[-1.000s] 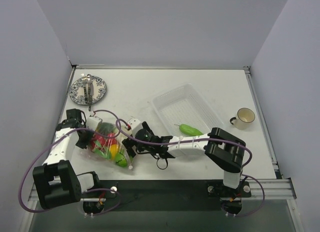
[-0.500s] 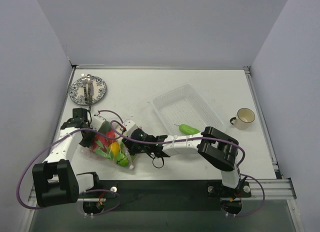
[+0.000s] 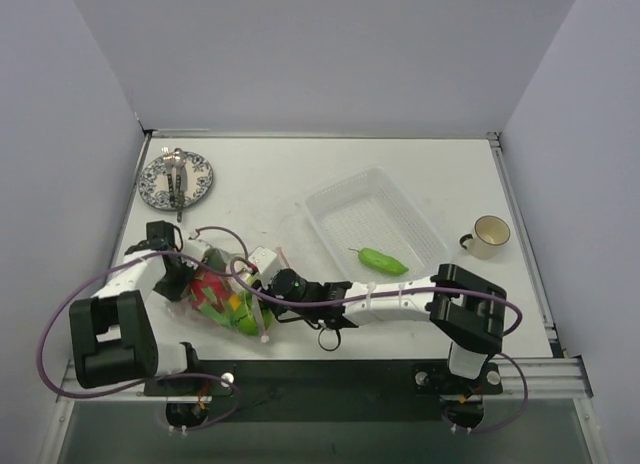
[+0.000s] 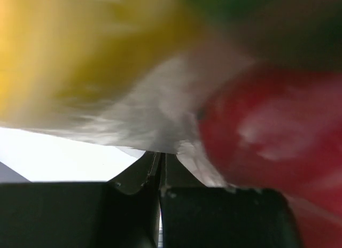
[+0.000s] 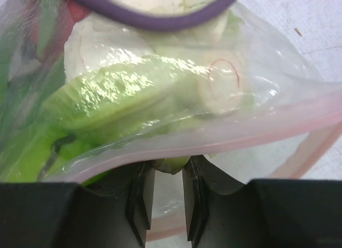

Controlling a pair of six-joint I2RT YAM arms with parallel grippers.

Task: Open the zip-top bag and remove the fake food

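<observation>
**Room.** Plain pale grey-lilac walls close in the back and both sides.

**Desk**. White and matt, with faint scuffs. A metal rail runs along its near edge.

**Tray**. Clear, rigid and mesh-patterned, set askew right of centre. One green pod lies in its near corner.

**Zip-top bag**. Clear crinkled film on the near-left part of the desk, between the two pincers. Its pink zip strip faces the right arm.

**Fake food**. Inside the bag:
- a white cauliflower with green leaves, bearing a thin red curl mark that cannot be read as writing
- a yellow piece
- a red piece

The yellow and red pieces are both blurred in the left wrist view.

**Plate**. Blue-patterned, at the far-left corner, with cutlery laid across it.

**Mug**. Cream, at the right edge, well apart from the bag.

**Left pincer**. The jaws are pressed together, with bag film pinched in the seam between them.

**Right pincer**. The fingers stand a narrow gap apart under the zip strip. Film hangs in the gap and is clamped.

**Cable**. Purple, looped over the bag.
</observation>
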